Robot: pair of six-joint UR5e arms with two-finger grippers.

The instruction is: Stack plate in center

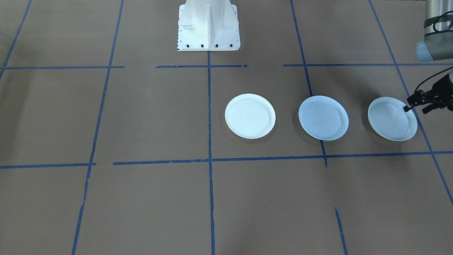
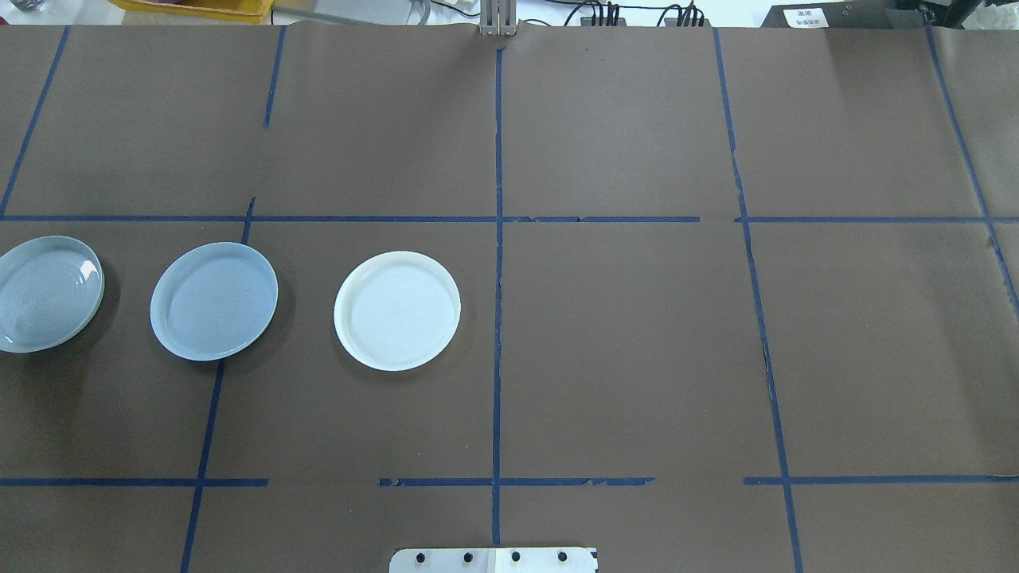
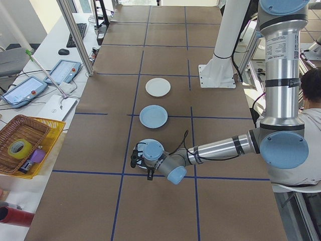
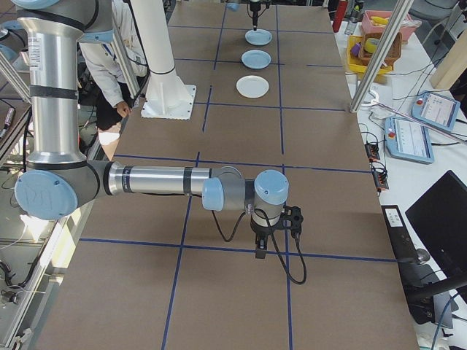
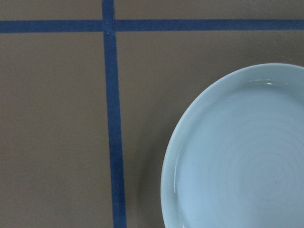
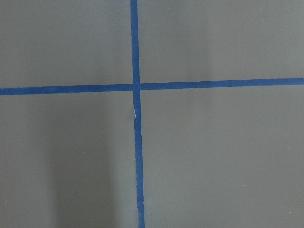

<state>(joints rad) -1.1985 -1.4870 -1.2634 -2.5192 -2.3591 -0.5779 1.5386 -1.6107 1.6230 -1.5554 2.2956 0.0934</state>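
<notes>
Three plates lie in a row on the brown worktop, each well apart from the next, none stacked yet. The light-blue plate sits in the middle of the row, partly over a blue tape line, which makes it the likely base for the stack. Its inside is smooth and plain, with a raised rim, and it appears the same size as its neighbours.

On one side lies the bright white plate; on the other, at the robot's left end of the row, the pale ringed plate, whose faint concentric ridges show in the left wrist view.

The left claw hangs at the outer rim of that ringed plate, apparently placed to take it by the edge first. Whether its fingers are spread or closed, or touch the rim, cannot be told from these views.

The right claw hangs over bare worktop at a tape crossing, well apart from all the plates, seemingly parked out of the way. Its opening cannot be judged either.
</notes>
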